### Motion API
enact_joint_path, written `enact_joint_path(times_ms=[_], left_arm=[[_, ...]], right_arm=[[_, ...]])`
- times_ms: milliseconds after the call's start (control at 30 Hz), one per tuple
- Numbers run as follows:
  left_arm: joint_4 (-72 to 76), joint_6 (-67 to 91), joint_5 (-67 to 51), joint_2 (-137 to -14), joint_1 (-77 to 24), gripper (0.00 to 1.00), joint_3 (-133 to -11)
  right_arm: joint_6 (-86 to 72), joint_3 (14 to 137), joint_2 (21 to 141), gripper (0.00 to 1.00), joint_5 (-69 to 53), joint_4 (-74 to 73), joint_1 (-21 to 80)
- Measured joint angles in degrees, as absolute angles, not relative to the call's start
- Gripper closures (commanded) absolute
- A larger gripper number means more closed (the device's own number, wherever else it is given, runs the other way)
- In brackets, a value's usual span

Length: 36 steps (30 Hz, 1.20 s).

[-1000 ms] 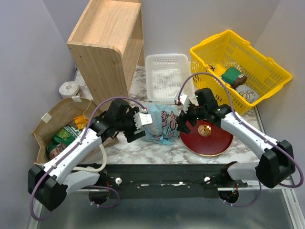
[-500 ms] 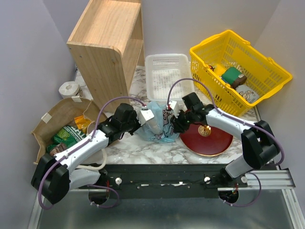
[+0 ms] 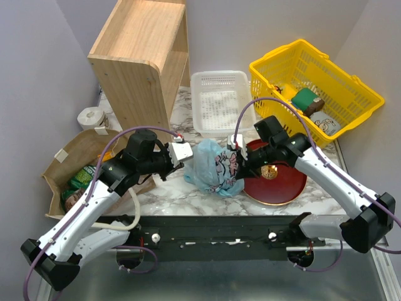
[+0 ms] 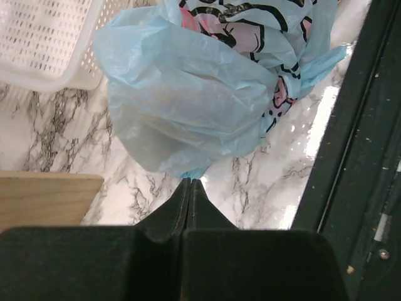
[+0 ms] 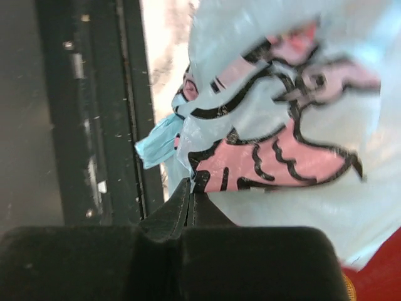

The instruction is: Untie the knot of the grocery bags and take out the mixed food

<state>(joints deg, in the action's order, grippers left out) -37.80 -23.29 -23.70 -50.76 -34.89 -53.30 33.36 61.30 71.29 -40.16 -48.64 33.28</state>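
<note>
We see the plastic bag (image 3: 215,166) mid-table, plate (image 3: 280,189) just right, tray (image 3: 219,106) behind. Paper bag (image 3: 75,150) lies far left, basket (image 3: 276,74) back-right.

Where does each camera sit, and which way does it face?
Top external: above, behind the arm bases, looking down at the marble table; both arms show.
Left wrist: looks along the shut left end effector near a thin light blue plastic bag.
Right wrist: looks along the shut right end effector pinching the same bag.
Shared: all views show that bag.
</note>
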Motion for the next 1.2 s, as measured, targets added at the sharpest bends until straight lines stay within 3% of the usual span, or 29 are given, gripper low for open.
enact_joint_path(times_ms=[133, 167, 233, 267, 367, 500, 667, 733, 767, 833, 900, 1200], left_arm=[[-40.9, -22.9, -25.8, -52.2, -34.9, 1.00, -58.9], [-40.5, -22.5, -25.8, -53.3, -34.9, 0.92, -59.6], [-38.6, -21.6, -25.3, -55.4, -34.9, 0.62, -59.0], [-37.5, -21.4, -24.5, -56.5, -34.9, 0.50, -58.3], [-34.6, -20.5, -20.0, -62.7, -34.8, 0.34, -54.5], [-34.6, -19.7, -14.8, -67.3, -34.6, 0.29, -52.2], [-35.1, -20.2, -14.4, -62.1, -34.5, 0.28, -58.3], [-34.6, -21.3, -16.1, -59.3, -34.5, 0.27, -60.1], [-34.4, -21.8, -17.1, -58.1, -34.5, 0.25, -60.3], [-34.2, -22.9, -18.9, -56.6, -34.5, 0.21, -59.5], [-33.5, -23.5, -20.3, -56.2, -34.5, 0.08, -57.6], [-26.9, -25.5, -22.6, -67.9, -34.6, 0.07, -52.0]], right_arm=[[38.1, 69.8, 74.1, 0.99, -43.3, -57.4, 33.2], [38.7, 71.9, 75.9, 0.91, -44.2, -58.5, 33.0], [38.6, 74.9, 80.4, 0.76, -45.8, -59.3, 32.6], [38.2, 75.9, 83.2, 0.60, -46.6, -59.4, 32.2], [36.3, 76.8, 91.6, 0.43, -47.4, -58.9, 30.7], [33.8, 77.6, 98.5, 0.26, -45.9, -58.9, 28.3], [31.1, 84.4, 96.3, 0.20, -44.9, -57.9, 24.1], [31.3, 85.4, 91.9, 0.10, -43.4, -56.4, 23.1], [31.4, 85.3, 89.9, 0.01, -42.7, -56.2, 23.0], [32.8, 84.4, 84.4, 0.00, -41.6, -55.3, 23.2], [34.6, 81.3, 78.5, 0.01, -41.2, -53.2, 23.3], [44.6, 47.2, 54.5, 0.02, -33.3, -35.2, 32.3]])
